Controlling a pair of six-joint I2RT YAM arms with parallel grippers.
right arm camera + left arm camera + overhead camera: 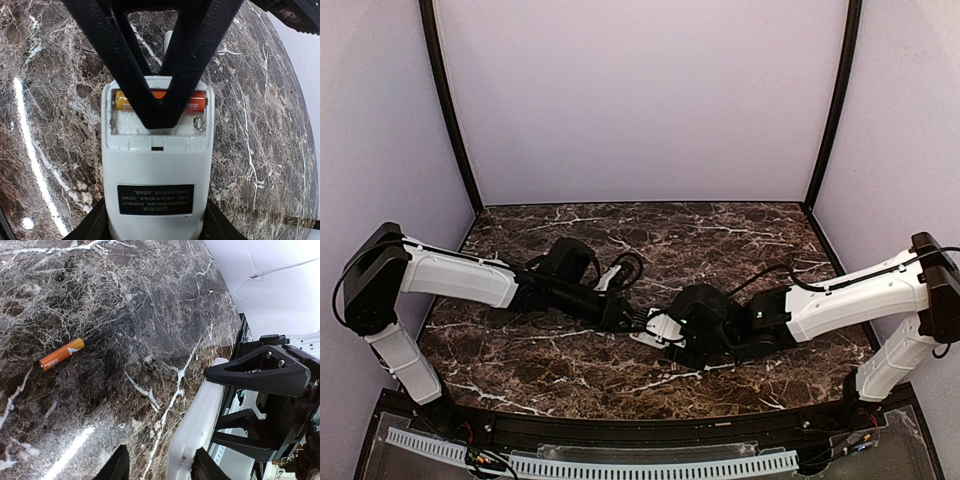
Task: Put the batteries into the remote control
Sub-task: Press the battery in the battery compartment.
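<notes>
Gripping remote control (156, 170) with right fingers (92, 224); covering loaded battery (196, 101) with parted left fingers (150, 75); leaving spare battery (62, 354) on bench (125, 300).

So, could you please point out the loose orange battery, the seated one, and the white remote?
loose orange cylindrical battery (61, 355): left wrist view, mid-body.
seated orange battery (196, 102): right wrist view, exposed right end.
flat white plastic remote control (156, 167): right wrist view, back panel.
</notes>
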